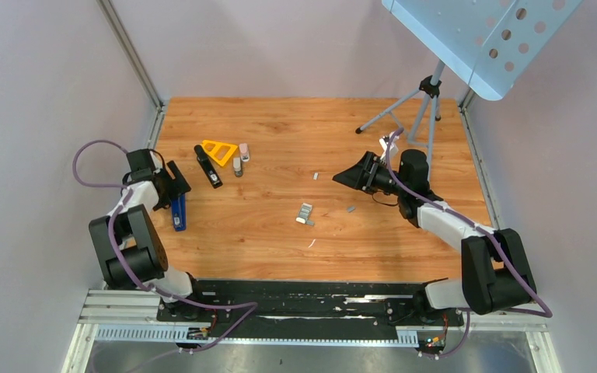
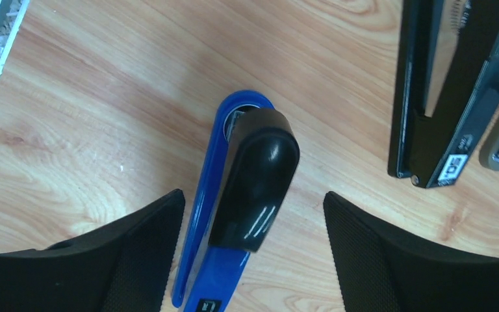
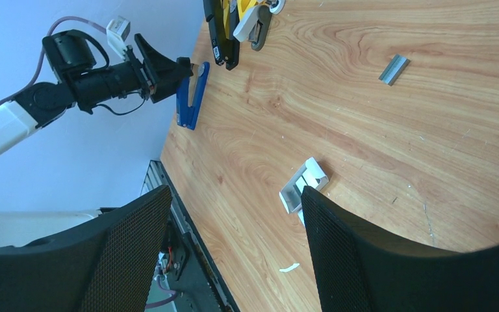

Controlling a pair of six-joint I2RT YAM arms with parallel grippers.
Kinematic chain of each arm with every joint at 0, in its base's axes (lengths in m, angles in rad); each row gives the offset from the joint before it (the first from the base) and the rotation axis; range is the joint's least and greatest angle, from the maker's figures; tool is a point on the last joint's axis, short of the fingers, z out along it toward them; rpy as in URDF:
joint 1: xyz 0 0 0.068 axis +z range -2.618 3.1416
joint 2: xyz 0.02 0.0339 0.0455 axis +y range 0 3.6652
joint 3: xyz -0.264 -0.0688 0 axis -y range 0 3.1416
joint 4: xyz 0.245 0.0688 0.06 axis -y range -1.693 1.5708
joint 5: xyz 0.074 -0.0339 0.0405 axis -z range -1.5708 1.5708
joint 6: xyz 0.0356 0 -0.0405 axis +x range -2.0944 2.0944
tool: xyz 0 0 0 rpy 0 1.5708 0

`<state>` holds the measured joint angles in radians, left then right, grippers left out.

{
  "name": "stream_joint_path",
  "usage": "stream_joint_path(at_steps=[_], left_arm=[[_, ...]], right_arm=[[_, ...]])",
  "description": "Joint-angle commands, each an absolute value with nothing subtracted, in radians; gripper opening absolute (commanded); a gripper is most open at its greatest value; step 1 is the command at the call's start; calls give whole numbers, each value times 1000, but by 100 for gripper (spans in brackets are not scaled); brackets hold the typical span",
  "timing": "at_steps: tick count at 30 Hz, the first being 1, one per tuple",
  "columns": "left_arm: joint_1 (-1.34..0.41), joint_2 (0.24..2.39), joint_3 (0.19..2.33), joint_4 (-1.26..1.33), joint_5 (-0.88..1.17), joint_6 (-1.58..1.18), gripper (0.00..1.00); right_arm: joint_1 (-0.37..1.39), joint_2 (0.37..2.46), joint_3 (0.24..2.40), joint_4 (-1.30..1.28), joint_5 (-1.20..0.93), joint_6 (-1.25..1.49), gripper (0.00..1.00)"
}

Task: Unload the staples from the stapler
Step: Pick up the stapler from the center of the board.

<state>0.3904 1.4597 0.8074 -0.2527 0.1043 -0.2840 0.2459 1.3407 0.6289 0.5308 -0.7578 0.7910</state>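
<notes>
Straddling the blue stapler [image 2: 237, 214], the left gripper [image 2: 252, 197] stands apart; the right gripper [image 3: 235, 192] gapes empty.

"50" label [image 2: 451, 170] on black stapler [image 2: 421, 123]

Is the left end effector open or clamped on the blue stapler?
Open: the left end effector straddles the blue stapler without touching it, and wood is visible on both sides.
</notes>
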Motion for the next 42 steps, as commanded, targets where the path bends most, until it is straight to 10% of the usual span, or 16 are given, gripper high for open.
stream_joint_path(at_steps=[1, 11, 20, 42], left_arm=[[397, 1545, 884, -325, 101, -234, 72], [396, 1633, 941, -363, 100, -220, 50], [397, 1594, 926, -399, 85, -206, 7], [338, 1005, 602, -311, 551, -413, 0]], right_arm=[[229, 1326, 617, 536, -750, 777, 77], [229, 1328, 618, 529, -746, 776, 77], [229, 1327, 617, 528, -744, 779, 77], [229, 1321, 846, 75, -718, 221, 76]])
